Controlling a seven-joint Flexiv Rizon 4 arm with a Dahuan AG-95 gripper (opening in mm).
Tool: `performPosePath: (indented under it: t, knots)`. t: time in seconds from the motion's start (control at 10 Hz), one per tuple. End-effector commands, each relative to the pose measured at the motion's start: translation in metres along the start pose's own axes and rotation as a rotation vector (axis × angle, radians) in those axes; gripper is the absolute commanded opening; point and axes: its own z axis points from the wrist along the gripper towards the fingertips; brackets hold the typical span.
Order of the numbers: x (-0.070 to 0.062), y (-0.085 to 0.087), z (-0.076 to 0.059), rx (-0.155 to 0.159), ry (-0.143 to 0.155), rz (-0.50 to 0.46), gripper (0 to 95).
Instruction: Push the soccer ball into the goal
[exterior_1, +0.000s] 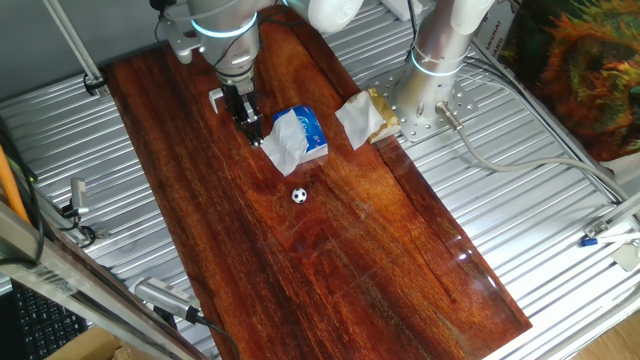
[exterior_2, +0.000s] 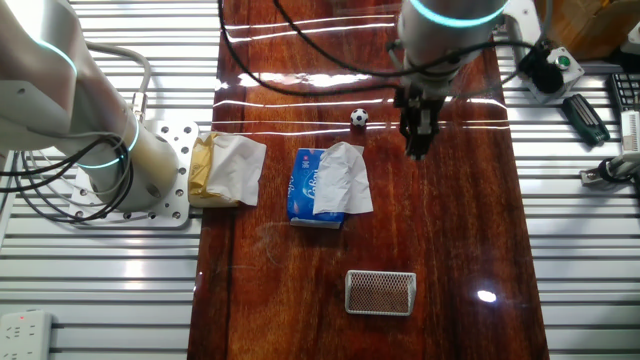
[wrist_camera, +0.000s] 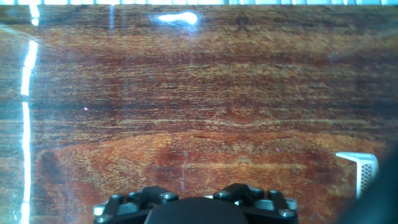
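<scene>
The soccer ball (exterior_2: 359, 117) is a tiny white ball with black patches lying on the wooden board; in one fixed view the ball (exterior_1: 299, 195) sits just in front of the blue packet. The goal (exterior_2: 380, 292), a small white-grey frame, stands upright at the opposite end of the board, and its corner (wrist_camera: 359, 170) shows at the right edge of the hand view. My gripper (exterior_2: 416, 148) hangs well above the board, a short way to the side of the ball. Its fingers look pressed together, holding nothing. In one fixed view the gripper (exterior_1: 254, 132) stands beside the packet, and the arm hides the goal.
A blue packet with white tissue (exterior_2: 322, 184) lies mid-board between ball and goal. Crumpled white-and-tan paper (exterior_2: 226, 170) sits at the board's edge beside a second arm's base (exterior_2: 150, 170). Ribbed metal table (exterior_1: 520, 200) surrounds the board; cables run at its sides.
</scene>
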Motion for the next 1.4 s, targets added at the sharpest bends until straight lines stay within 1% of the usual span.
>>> performPosePath:
  t: [0.1,0.2,0.3,0.5,0.6,0.8,1.2,1.4]
  knots:
    - [-0.0019,0.0006,0.0002,0.096,0.083,-0.016,0.0]
    - [-0.0019,0.0007,0.0,0.126,0.083,0.002,0.0]
    - [-0.0019,0.001,-0.0001,0.143,0.082,0.014,0.0]
    - [-0.0021,0.0015,0.0001,0.216,0.084,0.013,0.0]
    - [-0.0021,0.0017,0.0001,0.223,0.088,0.015,0.0]
    - [-0.0029,0.0028,0.0004,0.216,0.101,0.017,0.0]
    - [-0.0029,0.0027,0.0004,0.215,0.095,-0.007,0.0]
    - [-0.0029,0.0027,0.0004,0.216,0.099,-0.002,0.0]
